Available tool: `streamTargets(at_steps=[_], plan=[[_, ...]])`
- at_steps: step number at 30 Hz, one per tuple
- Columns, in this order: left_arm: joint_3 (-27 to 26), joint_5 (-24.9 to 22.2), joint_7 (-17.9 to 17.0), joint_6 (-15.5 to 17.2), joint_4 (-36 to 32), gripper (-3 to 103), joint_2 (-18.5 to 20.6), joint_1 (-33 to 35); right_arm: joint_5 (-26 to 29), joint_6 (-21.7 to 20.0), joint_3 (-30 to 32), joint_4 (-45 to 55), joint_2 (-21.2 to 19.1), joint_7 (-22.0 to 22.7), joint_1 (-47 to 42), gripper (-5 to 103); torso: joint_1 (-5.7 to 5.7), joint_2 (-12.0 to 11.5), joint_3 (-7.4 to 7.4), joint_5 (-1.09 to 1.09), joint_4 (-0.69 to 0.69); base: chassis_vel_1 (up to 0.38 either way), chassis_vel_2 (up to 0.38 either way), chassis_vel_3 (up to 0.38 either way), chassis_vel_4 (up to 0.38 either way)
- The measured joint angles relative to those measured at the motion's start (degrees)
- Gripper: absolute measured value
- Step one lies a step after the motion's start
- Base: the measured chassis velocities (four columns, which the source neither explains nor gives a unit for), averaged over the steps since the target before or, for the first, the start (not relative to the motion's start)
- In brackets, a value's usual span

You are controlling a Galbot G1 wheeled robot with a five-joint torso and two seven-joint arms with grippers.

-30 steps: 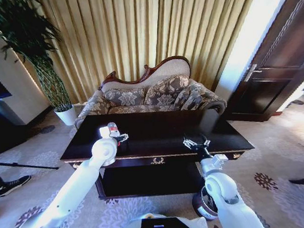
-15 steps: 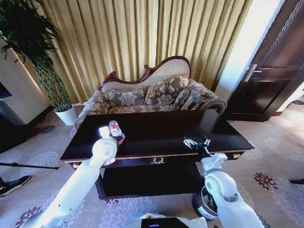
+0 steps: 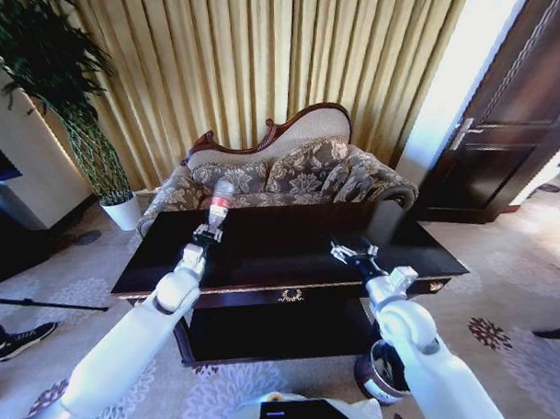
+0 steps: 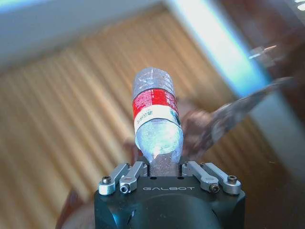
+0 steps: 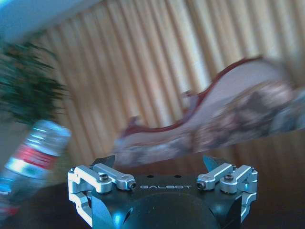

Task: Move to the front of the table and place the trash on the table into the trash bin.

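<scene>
A small clear plastic bottle (image 3: pixel 218 202) with a red label, a piece of the trash, points forward, base first, in the air above the left half of the dark glossy table (image 3: pixel 290 241). My left gripper (image 3: pixel 207 234) is shut on its neck. The left wrist view shows the bottle (image 4: pixel 156 117) pointing straight out of the shut left gripper (image 4: pixel 164 168). Over the table's right front part, my right gripper (image 3: pixel 351 254) is open with nothing in it. In the right wrist view the right gripper (image 5: pixel 159 161) stands wide open, with the bottle (image 5: pixel 34 153) off to one side. The trash bin (image 3: pixel 369 376) sits on the carpet by the table's right front corner, partly hidden by my right arm.
A patterned sofa (image 3: pixel 279 177) with a carved back stands right behind the table, before gold curtains. A plant in a white pot (image 3: pixel 124 213) is at the back left. A dark door (image 3: pixel 507 137) is at the right. A shoe (image 3: pixel 22 340) shows at the left edge.
My left gripper has lifted the bottle off the table and turned it to point forward, reaching farther over the table. The right gripper has shifted slightly up and left, still open.
</scene>
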Motion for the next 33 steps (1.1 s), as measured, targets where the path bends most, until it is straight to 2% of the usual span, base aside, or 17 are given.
streamTargets(at_steps=[3, 4, 5, 8, 14, 16, 33], plan=[[1.86, 12.35, 2.68, -12.64, 5.03, 26, 0.1, -3.57, 11.49, -2.74, -3.17, -1.1, -0.44, -1.37, 5.13, 100, 0.01, -0.01, 0.0, 0.01, 0.0, 0.0, 0.0, 0.0, 0.0], [2.12, 14.02, 2.86, -14.28, 5.56, 26, 0.0, -4.34, 13.01, -3.16, -3.74, -1.28, -0.33, -1.59, 6.05, 100, 0.01, -0.01, 0.0, 0.01, -0.01, 0.0, 0.0, 0.0, 0.0], [2.12, 14.02, 2.86, -14.28, 5.56, 26, 0.0, -4.34, 13.01, -3.16, -3.74, -1.28, -0.33, -1.59, 6.05, 100, 0.01, -0.01, 0.0, 0.01, -0.01, 0.0, 0.0, 0.0, 0.0], [3.84, 18.79, 3.04, -18.76, 6.46, 26, -0.36, -8.01, 17.9, -3.91, -7.5, -2.45, 1.03, -1.95, 11.37, 100, 0.01, -0.01, 0.01, 0.01, -0.02, 0.0, 0.0, 0.0, 0.0], [7.25, 19.03, 2.96, -18.7, 5.66, 26, -0.15, -11.59, 18.2, -3.87, -10.66, -4.12, 3.15, -1.91, 17.17, 100, 0.01, 0.0, 0.01, 0.02, 0.0, 0.0, 0.0, 0.0, 0.0], [8.88, 18.11, 2.83, -17.17, 5.34, 26, -0.45, -12.9, 17.98, -3.67, -11.27, -4.74, 3.55, -1.81, 18.8, 100, 0.01, -0.01, 0.01, 0.01, 0.0, 0.0, 0.0, 0.0, 0.0], [20.45, 13.98, 2.01, -12.25, 7.15, 26, -4.0, -23.41, 16.05, -2.28, -11.2, -5.91, 2.65, -1.54, 21.8, 100, 0.01, -0.01, 0.0, 0.02, -0.01, 0.0, 0.0, 0.0, 0.0]])
